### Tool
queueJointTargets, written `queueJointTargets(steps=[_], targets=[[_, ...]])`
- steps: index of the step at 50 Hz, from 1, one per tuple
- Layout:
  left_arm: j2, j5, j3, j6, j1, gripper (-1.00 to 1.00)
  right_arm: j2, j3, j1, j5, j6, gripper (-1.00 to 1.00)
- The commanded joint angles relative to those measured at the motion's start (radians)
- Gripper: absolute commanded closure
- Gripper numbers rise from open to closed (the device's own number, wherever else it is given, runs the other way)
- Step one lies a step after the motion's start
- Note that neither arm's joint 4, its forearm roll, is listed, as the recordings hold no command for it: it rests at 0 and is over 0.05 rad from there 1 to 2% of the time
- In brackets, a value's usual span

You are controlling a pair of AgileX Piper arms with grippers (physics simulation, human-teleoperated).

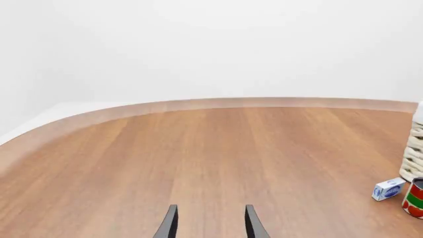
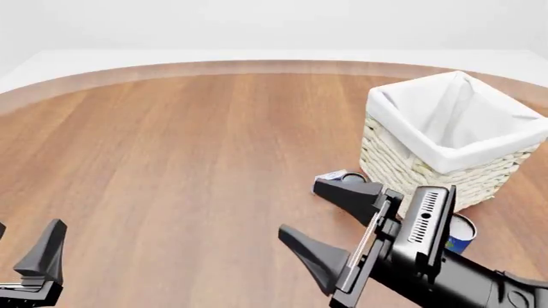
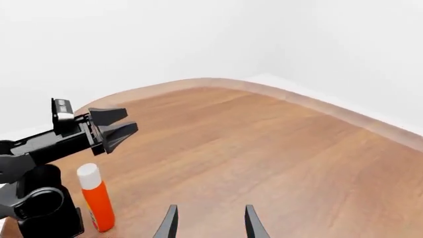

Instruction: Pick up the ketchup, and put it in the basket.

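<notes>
Ketchup (image 3: 96,198) upright on table (image 2: 188,167) beside left arm base (seen only from right wrist; hidden in front view). Right gripper (image 2: 330,215) spread wide, empty, left gripper (image 3: 119,128) open too. I'd approach low, level, squeeze mid-body. Basket (image 2: 445,170) far right.

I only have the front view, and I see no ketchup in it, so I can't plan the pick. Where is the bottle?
Observer: The right wrist view shows the ketchup standing upright on the table, beside the left arm.
Operator: Is anything gripping it?
Observer: No. The left gripper is open and not touching it.
Operator: What does my right gripper hide?
Observer: The left wrist view shows a red-green can next to the basket.
</notes>
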Motion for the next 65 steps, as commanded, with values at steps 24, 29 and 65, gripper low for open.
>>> queueJointTargets(steps=[24, 29, 65], targets=[[0.0, 0.0, 0.0, 0.0, 0.0, -1.0, 0.31, -0.195, 0.224, -0.042, 0.088, -1.0], [0.0, 0.0, 0.0, 0.0, 0.0, -1.0, 0.331, -0.216, 0.244, -0.041, 0.102, -1.0], [0.0, 0.0, 0.0, 0.0, 0.0, -1.0, 0.509, -0.367, 0.372, -0.044, 0.163, -1.0]])
